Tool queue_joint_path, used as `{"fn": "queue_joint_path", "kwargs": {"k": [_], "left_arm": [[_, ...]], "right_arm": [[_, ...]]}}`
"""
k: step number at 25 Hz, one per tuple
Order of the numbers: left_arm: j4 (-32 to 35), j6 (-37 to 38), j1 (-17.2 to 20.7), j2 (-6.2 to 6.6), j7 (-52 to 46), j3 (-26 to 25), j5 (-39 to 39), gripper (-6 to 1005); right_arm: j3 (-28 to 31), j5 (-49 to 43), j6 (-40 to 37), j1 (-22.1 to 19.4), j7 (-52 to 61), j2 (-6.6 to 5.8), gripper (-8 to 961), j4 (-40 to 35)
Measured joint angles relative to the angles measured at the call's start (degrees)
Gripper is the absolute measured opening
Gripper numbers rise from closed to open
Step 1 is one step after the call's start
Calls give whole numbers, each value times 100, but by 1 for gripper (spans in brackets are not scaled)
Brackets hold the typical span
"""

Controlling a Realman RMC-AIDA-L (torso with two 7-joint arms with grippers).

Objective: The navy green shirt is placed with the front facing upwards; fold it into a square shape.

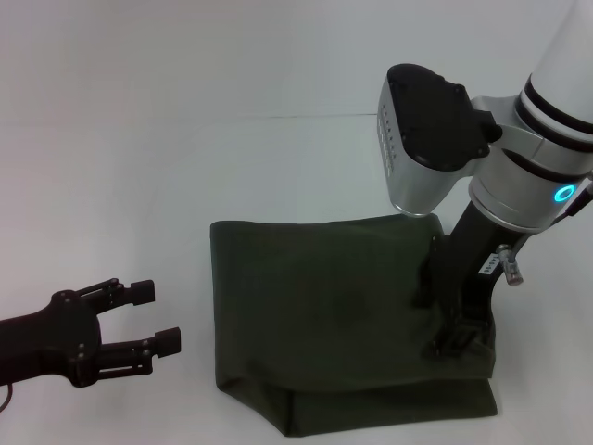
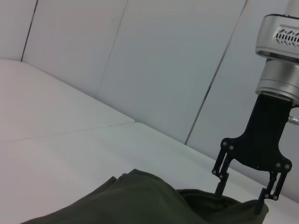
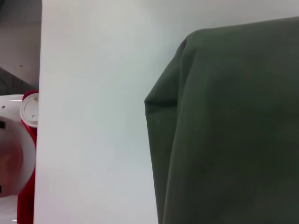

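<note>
The left gripper [image 1: 159,318], nearest the camera, hovers beside the shirt's left edge with its fingers spread and nothing held. The navy green shirt [image 1: 334,315] lies mid-table [image 1: 185,185], already folded into a rough rectangle with a looser flap along the near edge. The right gripper [image 1: 451,340] hovers fingers-down above the shirt's right side; in the left wrist view its fingers stand parted — whether cloth is pinched cannot be told. The fold would likely go best if edges stay aligned — slow and flat.
</note>
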Motion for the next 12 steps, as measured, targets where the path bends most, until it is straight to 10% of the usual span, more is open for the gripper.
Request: {"fn": "queue_joint_path", "kwargs": {"k": [12], "left_arm": [[12,-22,1,-13,-5,-42,-3,920]], "right_arm": [[-169,182,156,-125,46,13,657,46]]}}
